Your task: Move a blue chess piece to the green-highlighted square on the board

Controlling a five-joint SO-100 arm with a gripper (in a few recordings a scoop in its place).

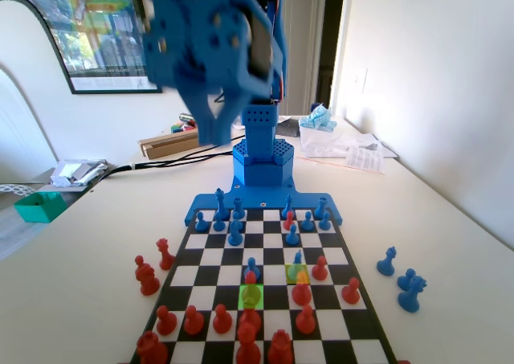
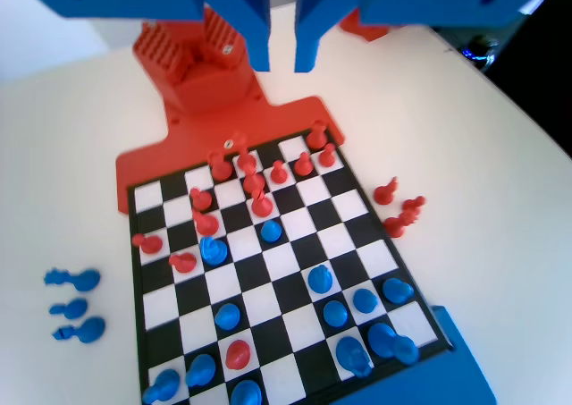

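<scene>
Right now, in the fixed view, your gripper (image 1: 215, 111) hangs high above the far end of the board (image 1: 353, 301), blurred and large against the wall, well clear of every piece. Its two jaws point down with a gap between them and nothing in that gap. The green-highlighted square (image 1: 250, 296) lies toward the near edge of the board, a little left of centre, and a red pawn (image 1: 250, 278) rises at its far side; you cannot tell from here whether that pawn's base stands on the green or on the square behind. The blue chess piece (image 1: 252, 267) stands just beyond that red pawn, in the same file, nearer the arm. Two files to the right you see the lime-tinted square (image 1: 297, 273), with a blue pawn (image 1: 298, 257) at its far edge. Captured red pieces (image 1: 147, 274) sit on the table by the board's left edge, and captured blue pieces (image 1: 405, 280) by its right edge.

In the wrist view, the gripper (image 2: 281, 61) comes down from the top edge, jaws parted by a narrow slot, holding nothing. The board (image 2: 150, 304) lies far below. The blue chess piece (image 2: 271, 231) stands near the board's middle, just on the near side of a red pawn (image 2: 262, 204).
</scene>
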